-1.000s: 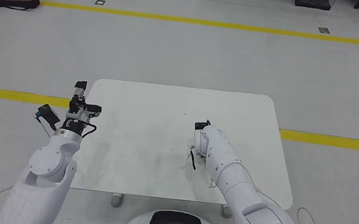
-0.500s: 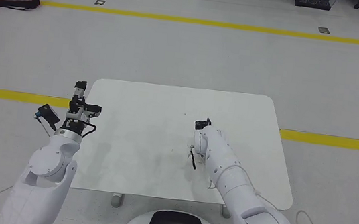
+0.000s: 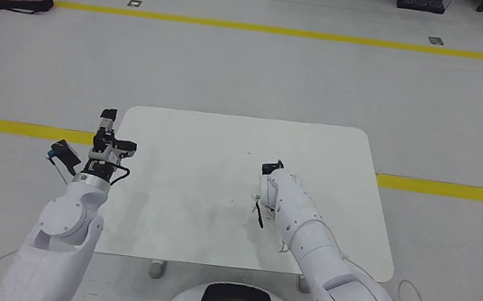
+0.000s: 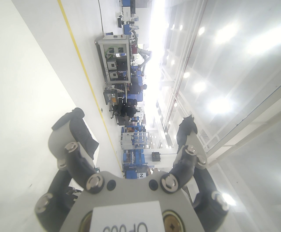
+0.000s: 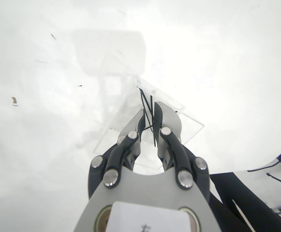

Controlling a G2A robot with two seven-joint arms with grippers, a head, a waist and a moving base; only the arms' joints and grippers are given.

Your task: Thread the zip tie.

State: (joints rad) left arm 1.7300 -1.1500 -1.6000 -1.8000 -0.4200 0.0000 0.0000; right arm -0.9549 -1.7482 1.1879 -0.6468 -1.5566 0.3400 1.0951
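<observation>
My right pincer [image 5: 150, 109] is slightly open around the tie [image 5: 151, 103], which runs past its tips over a clear plate [image 5: 175, 109] on the desk [image 3: 206, 146]. The left pincer [image 4: 131, 116] hangs released, well apart. I judge threading underway, though I can't tell if the tail is through. The wrist label [image 5: 145, 217] is cut off and unreadable.

Right gripper [image 5: 149, 109], part open around the zip tie [image 5: 151, 105], hides a stretch of it and part of the clear plate [image 5: 188, 125]. From above, the tie's too small to make out.
</observation>
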